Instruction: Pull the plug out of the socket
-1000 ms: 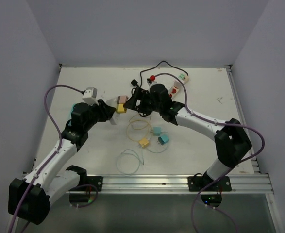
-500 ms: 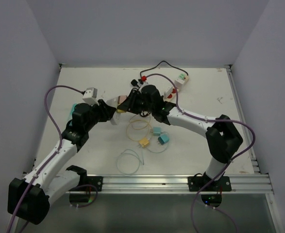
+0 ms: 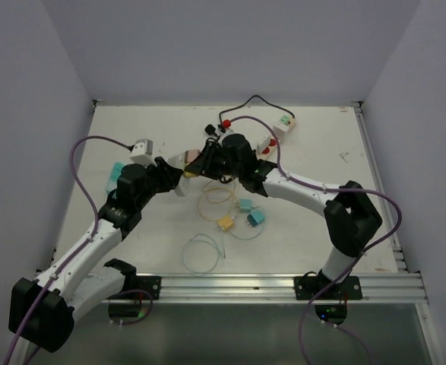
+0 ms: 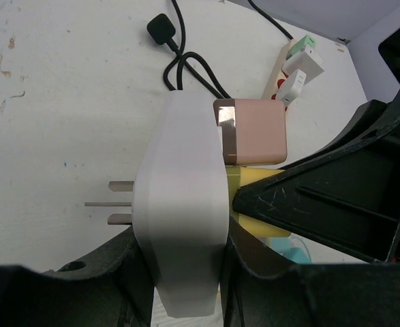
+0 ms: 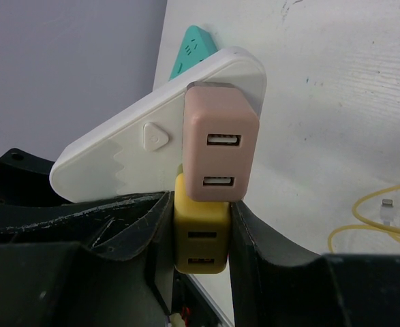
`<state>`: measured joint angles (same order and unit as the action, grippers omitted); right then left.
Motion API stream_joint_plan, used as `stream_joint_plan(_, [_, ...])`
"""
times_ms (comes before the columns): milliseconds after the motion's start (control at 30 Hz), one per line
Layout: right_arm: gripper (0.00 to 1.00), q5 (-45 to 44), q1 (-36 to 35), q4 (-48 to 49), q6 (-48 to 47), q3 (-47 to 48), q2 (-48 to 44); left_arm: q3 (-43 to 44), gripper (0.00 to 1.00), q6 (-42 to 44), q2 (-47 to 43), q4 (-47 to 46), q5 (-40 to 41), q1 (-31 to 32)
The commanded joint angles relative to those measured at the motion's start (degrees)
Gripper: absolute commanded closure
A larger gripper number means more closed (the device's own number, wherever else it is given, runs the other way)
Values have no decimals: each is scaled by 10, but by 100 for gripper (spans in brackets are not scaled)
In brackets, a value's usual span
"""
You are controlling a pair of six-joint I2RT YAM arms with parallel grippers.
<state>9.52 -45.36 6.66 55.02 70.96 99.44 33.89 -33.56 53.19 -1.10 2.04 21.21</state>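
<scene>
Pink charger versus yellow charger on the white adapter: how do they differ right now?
The pink charger is untouched, while the yellow charger is clamped between the jaws of the right gripper. The pink charger has a shiny band at its base; one shows on the yellow charger too. In the right wrist view, pink sits above yellow. Both show two USB ports and sit plugged into the white adapter.

We find bare surface (image 3: 325,152) on the right. In the middle, yellow cable loops (image 3: 216,201) and small chargers (image 3: 255,217) crowd it; a power strip (image 3: 276,131) lines the back.
</scene>
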Motion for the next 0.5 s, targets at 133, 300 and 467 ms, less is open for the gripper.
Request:
stream_joint_plan(133, [100, 10, 32, -65, -48, -48, -94, 10, 100, 13, 19, 7, 238, -24])
stream_joint_plan(300, [100, 12, 48, -109, -73, -64, -142, 30, 100, 5, 52, 10, 250, -25])
stream_joint_plan(467, [100, 80, 71, -146, -119, -79, -149, 38, 100, 19, 54, -2, 221, -25])
